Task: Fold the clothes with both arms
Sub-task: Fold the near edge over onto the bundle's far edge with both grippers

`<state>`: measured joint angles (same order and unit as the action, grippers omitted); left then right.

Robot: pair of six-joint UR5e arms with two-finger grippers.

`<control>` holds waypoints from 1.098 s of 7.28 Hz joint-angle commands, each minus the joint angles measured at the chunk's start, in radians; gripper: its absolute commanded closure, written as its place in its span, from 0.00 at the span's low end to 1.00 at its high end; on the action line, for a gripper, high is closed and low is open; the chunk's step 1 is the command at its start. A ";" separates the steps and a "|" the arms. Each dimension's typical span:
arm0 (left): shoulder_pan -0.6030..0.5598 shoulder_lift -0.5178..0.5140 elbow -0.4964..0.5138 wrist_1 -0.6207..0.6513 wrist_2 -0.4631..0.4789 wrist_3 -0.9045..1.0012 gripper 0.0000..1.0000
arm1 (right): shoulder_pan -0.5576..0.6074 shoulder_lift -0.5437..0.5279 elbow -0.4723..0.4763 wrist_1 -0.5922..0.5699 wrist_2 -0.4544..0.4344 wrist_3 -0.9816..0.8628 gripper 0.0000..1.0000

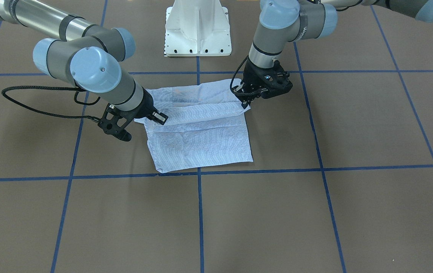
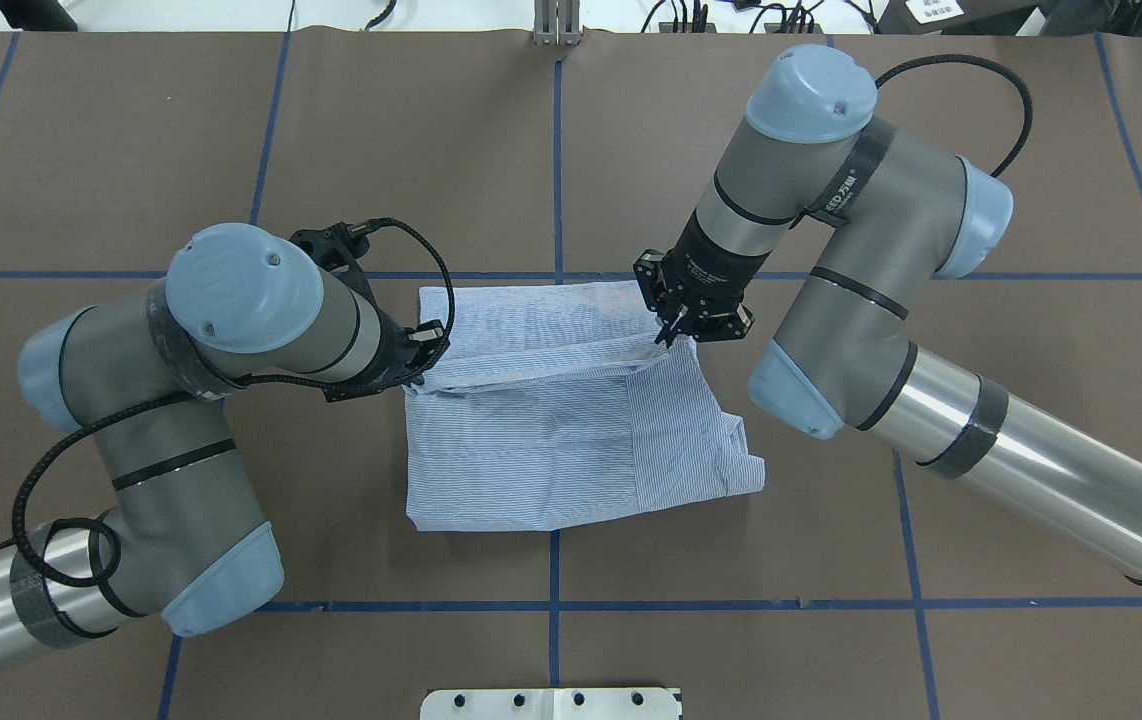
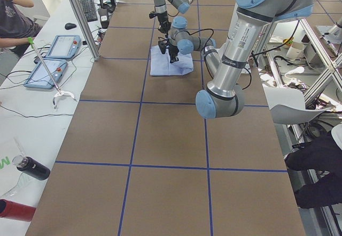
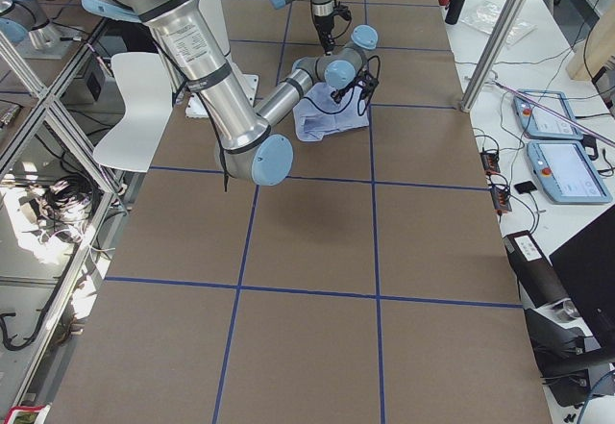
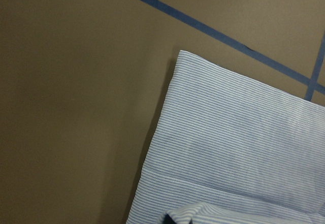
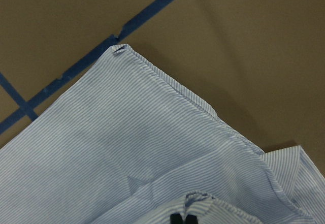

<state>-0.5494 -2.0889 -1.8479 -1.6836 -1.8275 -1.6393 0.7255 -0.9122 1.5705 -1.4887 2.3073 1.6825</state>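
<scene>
The striped shirt [image 1: 201, 140] lies partly folded at mid-table, and it also shows in the overhead view [image 2: 531, 440]. My left gripper [image 2: 419, 352] is shut on the shirt's raised fold edge at its left end; in the front view it [image 1: 245, 103] is on the right. My right gripper [image 2: 669, 335] is shut on the same raised edge at its right end; in the front view it [image 1: 159, 117] is on the left. Both hold the edge a little above the lower layer. The wrist views show the flat layer [image 5: 244, 148] [image 6: 127, 148] beneath. Collar, buttons and pocket are hidden.
The white pedestal base [image 1: 197, 30] stands behind the shirt. Blue tape lines [image 1: 200, 212] grid the brown table. A side bench with control tablets [image 3: 53, 59] and a bottle [image 3: 32, 169] runs along the far edge; a person [image 3: 13, 16] sits there.
</scene>
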 commanded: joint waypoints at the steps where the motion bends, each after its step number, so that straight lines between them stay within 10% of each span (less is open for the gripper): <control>1: -0.026 -0.046 0.094 -0.033 0.001 0.009 1.00 | 0.000 0.041 -0.067 0.001 -0.022 -0.004 1.00; 8: -0.104 -0.111 0.211 -0.125 -0.024 0.012 1.00 | 0.075 0.084 -0.129 0.002 -0.019 -0.009 1.00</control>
<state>-0.6381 -2.1894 -1.6374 -1.8090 -1.8353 -1.6282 0.7761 -0.8291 1.4429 -1.4864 2.2818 1.6762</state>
